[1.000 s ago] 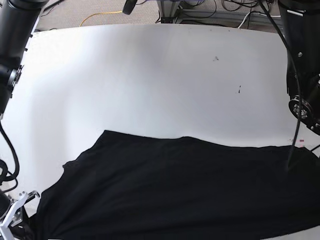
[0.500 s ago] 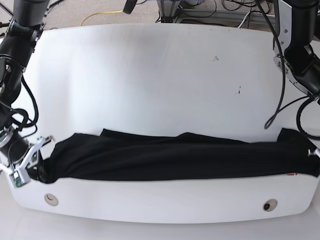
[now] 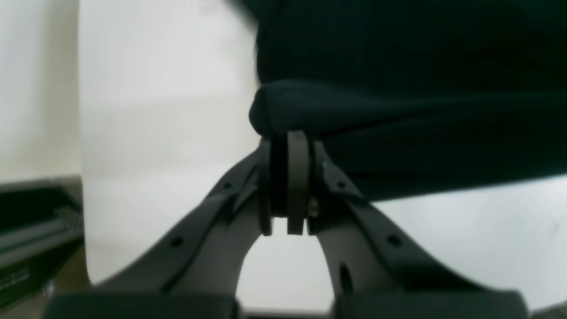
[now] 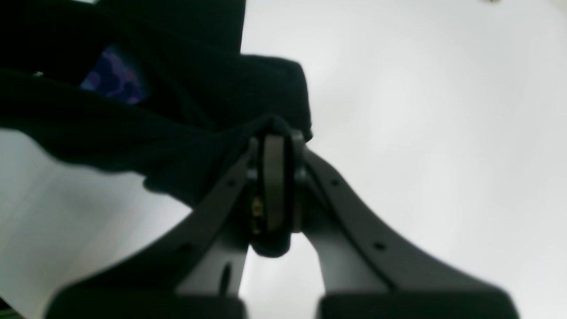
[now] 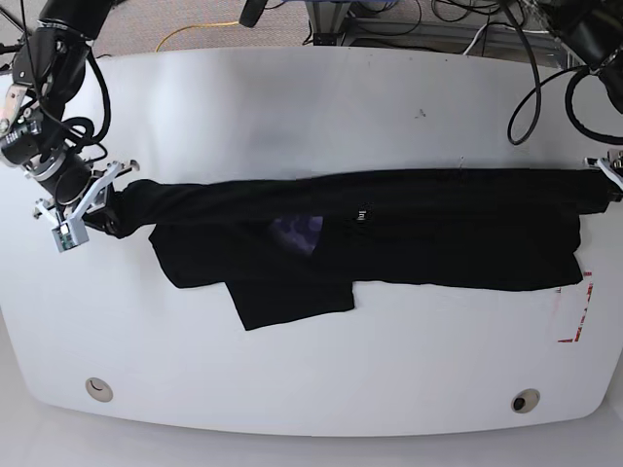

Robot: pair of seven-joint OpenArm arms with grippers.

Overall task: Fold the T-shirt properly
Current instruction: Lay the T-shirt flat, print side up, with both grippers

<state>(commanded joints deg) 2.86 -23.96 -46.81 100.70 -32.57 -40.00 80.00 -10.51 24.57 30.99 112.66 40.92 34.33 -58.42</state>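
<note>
Base view: T-shirt (image 5: 389, 229) stretched in long band across middle of white table (image 5: 292, 97), lower flap sagging toward table's near edge. Purplish patch (image 5: 297, 232) shows left of shirt's middle. Right gripper (image 5: 97, 209) at shirt's left end, left gripper (image 5: 605, 180) at right end. Red marks (image 5: 574, 311) just below shirt's right end.

Left wrist view: left gripper (image 3: 287, 146) clenched on rolled shirt (image 3: 398, 88) edge, jaws pressed together.

Right wrist view: right gripper (image 4: 274, 146) clamped on bunched shirt (image 4: 186, 115) fold; purple patch (image 4: 115, 79) visible up-left of jaws.
</note>
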